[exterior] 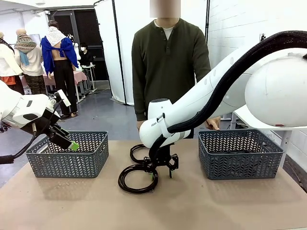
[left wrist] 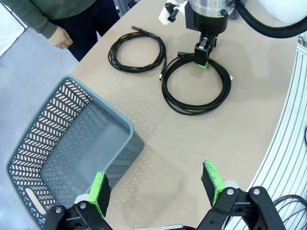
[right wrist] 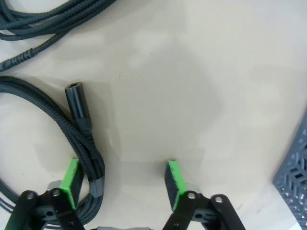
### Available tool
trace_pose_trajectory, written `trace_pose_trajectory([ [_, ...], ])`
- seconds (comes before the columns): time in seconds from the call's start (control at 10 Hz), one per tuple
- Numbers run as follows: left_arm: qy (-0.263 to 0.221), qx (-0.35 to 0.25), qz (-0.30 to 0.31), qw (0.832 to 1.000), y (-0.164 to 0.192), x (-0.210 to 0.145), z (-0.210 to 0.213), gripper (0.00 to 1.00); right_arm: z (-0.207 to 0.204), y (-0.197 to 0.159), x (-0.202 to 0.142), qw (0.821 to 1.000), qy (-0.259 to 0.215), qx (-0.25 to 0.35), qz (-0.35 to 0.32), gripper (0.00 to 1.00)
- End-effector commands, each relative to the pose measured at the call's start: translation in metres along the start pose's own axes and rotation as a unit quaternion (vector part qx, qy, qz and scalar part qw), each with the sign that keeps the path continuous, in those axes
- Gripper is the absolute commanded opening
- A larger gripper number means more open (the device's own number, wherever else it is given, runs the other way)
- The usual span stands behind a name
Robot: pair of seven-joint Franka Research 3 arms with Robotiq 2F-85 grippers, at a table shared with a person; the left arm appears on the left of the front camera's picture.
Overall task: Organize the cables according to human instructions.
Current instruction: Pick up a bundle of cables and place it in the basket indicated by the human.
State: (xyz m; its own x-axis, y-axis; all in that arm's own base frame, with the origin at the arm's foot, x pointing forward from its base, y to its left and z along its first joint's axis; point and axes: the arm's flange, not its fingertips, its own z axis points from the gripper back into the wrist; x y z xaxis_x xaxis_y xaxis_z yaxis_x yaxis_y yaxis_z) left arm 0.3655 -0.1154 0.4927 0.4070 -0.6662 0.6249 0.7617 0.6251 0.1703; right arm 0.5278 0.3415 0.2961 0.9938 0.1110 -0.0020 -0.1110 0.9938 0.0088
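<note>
black braided cable (right wrist: 88, 151), the nearer coil on the bench (right wrist: 201, 72), lies just inside one pad of the right pincer (right wrist: 122, 179), whose jaws stand wide and grip nothing. best to centre the bundle, catch every strand, then lift straight. left pincer (left wrist: 154, 184) hangs open above the grey basket (left wrist: 48, 139).

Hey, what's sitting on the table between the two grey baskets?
Front view: between the left basket and right basket lie a nearer cable coil and a farther cable coil, both black. The right gripper sits over the nearer one, jaws open.
</note>
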Motion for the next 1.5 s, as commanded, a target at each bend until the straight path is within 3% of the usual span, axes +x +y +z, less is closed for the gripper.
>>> trace_pose_trajectory([
  [0.0,-0.006,-0.003,0.004,1.000,0.002,0.000,-0.001,1.00,-0.003,0.007,0.008,1.000,-0.009,-0.016,-0.012,0.63],
  [0.4,-0.006,-0.003,0.004,1.000,0.002,0.000,-0.001,1.00,-0.003,0.002,0.010,1.000,-0.002,-0.014,-0.008,0.09],
  [0.5,-0.006,-0.003,0.004,1.000,0.002,0.000,-0.001,1.00,-0.002,0.000,0.010,1.000,0.001,-0.015,-0.004,0.00],
  [1.0,-0.006,-0.003,0.004,1.000,0.002,0.000,-0.001,1.00,0.007,-0.018,0.005,0.999,0.004,-0.027,0.030,0.00],
  [1.4,-0.006,-0.003,0.004,1.000,0.002,0.000,-0.001,1.00,0.076,-0.034,0.009,0.986,-0.012,-0.008,0.166,0.00],
])
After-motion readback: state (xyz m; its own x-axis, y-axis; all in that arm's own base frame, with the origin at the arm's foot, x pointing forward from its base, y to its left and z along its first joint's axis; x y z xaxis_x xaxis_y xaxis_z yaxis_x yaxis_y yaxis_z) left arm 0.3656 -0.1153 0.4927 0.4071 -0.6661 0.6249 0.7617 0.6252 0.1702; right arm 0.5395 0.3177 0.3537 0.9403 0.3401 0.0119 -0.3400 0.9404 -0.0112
